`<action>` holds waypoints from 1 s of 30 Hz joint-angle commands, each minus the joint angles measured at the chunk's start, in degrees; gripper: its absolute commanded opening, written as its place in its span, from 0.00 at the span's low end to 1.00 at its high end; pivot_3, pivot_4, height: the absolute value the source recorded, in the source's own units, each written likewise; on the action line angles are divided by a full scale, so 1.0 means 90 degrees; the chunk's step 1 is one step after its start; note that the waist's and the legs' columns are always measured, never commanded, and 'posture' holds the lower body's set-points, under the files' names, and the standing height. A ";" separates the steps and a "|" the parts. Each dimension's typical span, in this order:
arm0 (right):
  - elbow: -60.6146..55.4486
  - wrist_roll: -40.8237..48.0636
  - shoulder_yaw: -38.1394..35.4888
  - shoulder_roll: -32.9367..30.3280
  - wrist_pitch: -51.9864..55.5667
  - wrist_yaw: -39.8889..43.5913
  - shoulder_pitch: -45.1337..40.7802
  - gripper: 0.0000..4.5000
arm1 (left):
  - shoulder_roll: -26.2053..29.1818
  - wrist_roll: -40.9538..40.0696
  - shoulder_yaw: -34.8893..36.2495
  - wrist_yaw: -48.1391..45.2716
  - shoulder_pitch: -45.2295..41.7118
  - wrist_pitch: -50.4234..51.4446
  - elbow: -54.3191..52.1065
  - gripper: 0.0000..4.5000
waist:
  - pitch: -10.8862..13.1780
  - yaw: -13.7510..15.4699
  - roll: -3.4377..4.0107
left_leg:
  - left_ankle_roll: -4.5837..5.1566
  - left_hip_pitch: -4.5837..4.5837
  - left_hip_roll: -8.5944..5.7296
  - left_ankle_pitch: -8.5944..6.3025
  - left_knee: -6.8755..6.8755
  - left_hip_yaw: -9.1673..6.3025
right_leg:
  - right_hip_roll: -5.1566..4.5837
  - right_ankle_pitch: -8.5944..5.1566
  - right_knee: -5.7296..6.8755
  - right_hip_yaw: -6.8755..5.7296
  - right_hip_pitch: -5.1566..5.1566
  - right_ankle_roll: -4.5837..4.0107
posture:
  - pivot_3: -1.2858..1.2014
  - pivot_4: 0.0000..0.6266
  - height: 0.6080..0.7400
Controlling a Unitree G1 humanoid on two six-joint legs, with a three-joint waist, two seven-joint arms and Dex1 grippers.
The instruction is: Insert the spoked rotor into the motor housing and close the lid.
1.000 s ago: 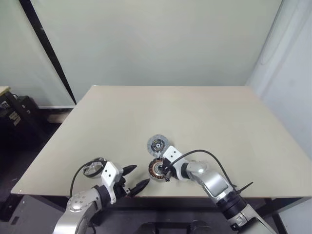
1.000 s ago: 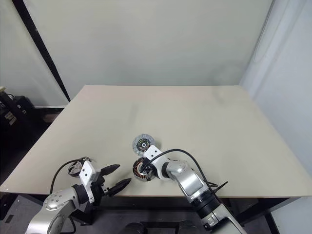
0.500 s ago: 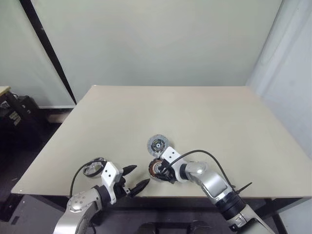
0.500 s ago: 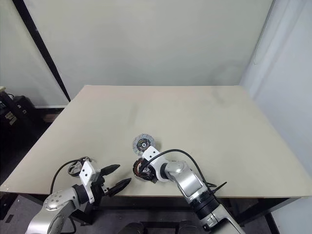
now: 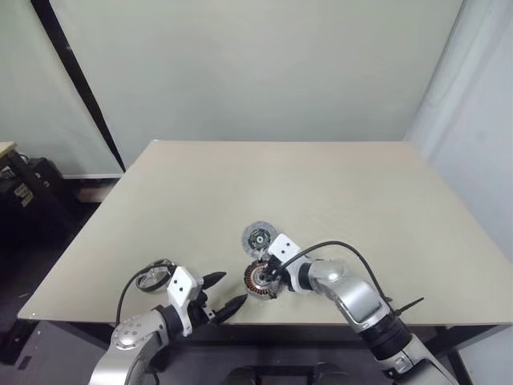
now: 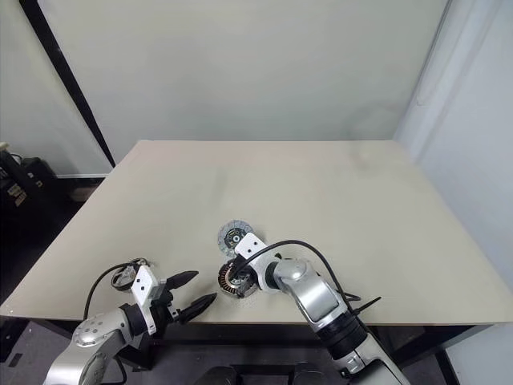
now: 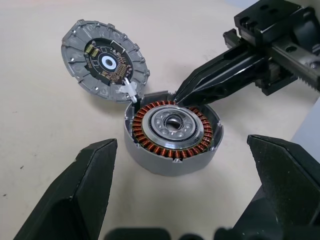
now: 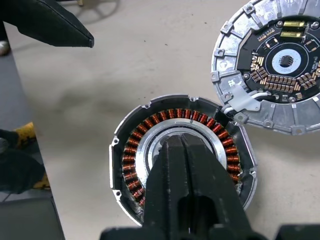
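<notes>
Motor housing (image 7: 172,132): near the bench's front edge, copper windings exposed, open.
Lid (image 7: 105,59): swung back flat on the bench, hinged at the housing's rim.
Right claw (image 8: 181,142): clenched, empty, tips over the housing's centre.
Left claw (image 5: 221,292): released, empty, just beside the housing.
Bench (image 5: 337,192): plain beige; pale wall behind.

Left gripper (image 5: 220,293) held low at the near edge, fingers spread wide. Right gripper (image 8: 181,145) angled downward (fingers pressed together), tip apparently empty, forearm bent inward toward the left.
</notes>
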 commanded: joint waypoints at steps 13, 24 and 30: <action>0.0229 -0.0547 0.0473 -0.0059 -0.0244 -0.0296 -0.0285 0.01 | -0.0008 -0.0020 0.0004 0.0010 0.0024 -0.0108 -0.0152 1.00 | 0.0000 0.0000 0.0000 | 0.0000 -0.0001 -0.0001 0.0000 0.0001 0.0001 | 0.0000 0.0000 0.0000 0.0001 0.0000 0.0000 | 0.52 0.00 1.00; 0.0047 -0.0774 0.0591 -0.0221 -0.0096 -0.0290 -0.0399 0.01 | -0.0033 -0.0017 -0.0027 0.0008 0.0020 -0.0122 -0.0136 1.00 | 0.0000 0.0000 0.0000 | 0.0000 -0.0001 0.0000 0.0000 -0.0001 0.0000 | 0.0000 0.0000 0.0000 0.0000 -0.0002 0.0000 | 0.52 0.00 1.00; -0.0171 -0.0665 0.0521 -0.0170 -0.0041 -0.0229 -0.0387 0.01 | -0.0062 0.0000 -0.0047 0.0003 0.0005 -0.0130 -0.0118 1.00 | 0.0000 0.0000 0.0000 | 0.0001 -0.0001 -0.0001 0.0000 0.0001 0.0000 | 0.0000 0.0000 0.0000 0.0001 -0.0001 0.0000 | 0.52 0.00 1.00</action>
